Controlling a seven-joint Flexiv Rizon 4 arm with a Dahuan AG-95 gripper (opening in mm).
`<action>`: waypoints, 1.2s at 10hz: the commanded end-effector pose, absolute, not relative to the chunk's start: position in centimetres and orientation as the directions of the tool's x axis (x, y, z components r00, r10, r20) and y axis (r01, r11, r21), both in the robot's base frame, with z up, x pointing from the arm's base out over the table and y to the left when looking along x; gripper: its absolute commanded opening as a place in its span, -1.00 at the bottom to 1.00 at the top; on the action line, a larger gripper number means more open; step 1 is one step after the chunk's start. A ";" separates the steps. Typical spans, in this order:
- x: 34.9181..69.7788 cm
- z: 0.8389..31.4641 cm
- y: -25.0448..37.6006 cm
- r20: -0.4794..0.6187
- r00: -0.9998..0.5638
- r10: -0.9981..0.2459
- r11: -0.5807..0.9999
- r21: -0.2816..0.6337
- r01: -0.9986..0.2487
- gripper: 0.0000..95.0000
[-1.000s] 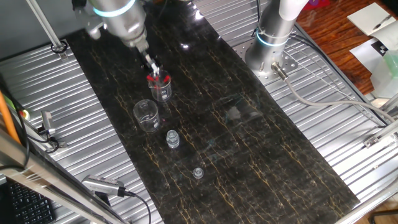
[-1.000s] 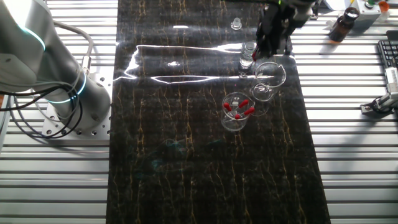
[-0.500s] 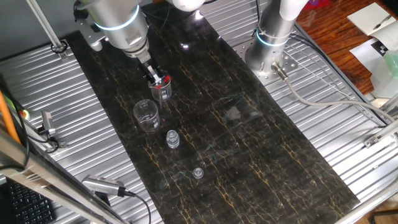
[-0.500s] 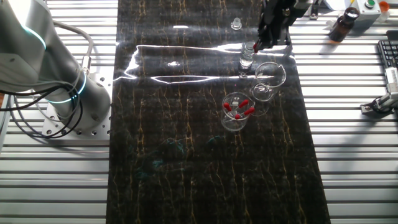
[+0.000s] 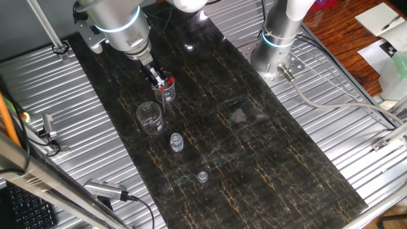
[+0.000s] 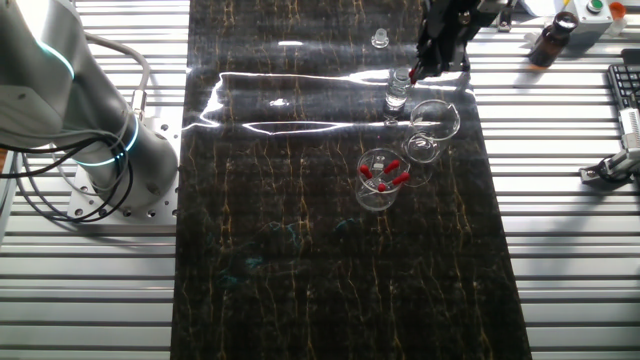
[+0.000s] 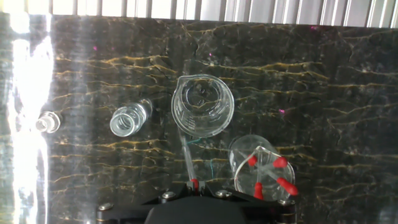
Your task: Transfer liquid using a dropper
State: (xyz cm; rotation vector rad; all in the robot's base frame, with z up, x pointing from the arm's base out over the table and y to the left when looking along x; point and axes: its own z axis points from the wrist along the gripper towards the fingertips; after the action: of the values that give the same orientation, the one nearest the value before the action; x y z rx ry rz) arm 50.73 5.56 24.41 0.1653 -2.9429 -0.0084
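Dropper [image 7: 188, 158] being held pinched in gripper [image 7: 194, 185], being held still above empty beaker [image 7: 203, 109]; next, tip being lowered inside, bulb squeezed.

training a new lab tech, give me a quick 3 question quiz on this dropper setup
1. True or false: the pincer holds a dropper.
2. Which vessel holds the red-capped droppers: A the small beaker, B the ribbed vial, C the large beaker?
3. Fill in: in the hand view, the dropper's tip points toward the ____ beaker.

Key: 1 true; 2 A; 3 large
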 end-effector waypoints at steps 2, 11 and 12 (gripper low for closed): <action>50.8 24.3 5.4 0.192 -0.970 -0.152 0.988 0.029 -0.149 -1.00; 50.8 24.3 5.4 0.246 -0.939 -0.240 0.971 0.070 -0.230 -1.00; 50.8 24.4 6.0 0.251 -0.938 -0.239 0.971 0.069 -0.228 -1.00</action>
State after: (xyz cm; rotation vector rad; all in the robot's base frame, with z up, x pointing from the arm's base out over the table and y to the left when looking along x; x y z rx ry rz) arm 50.81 6.74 24.38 0.3351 -2.8542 -0.0569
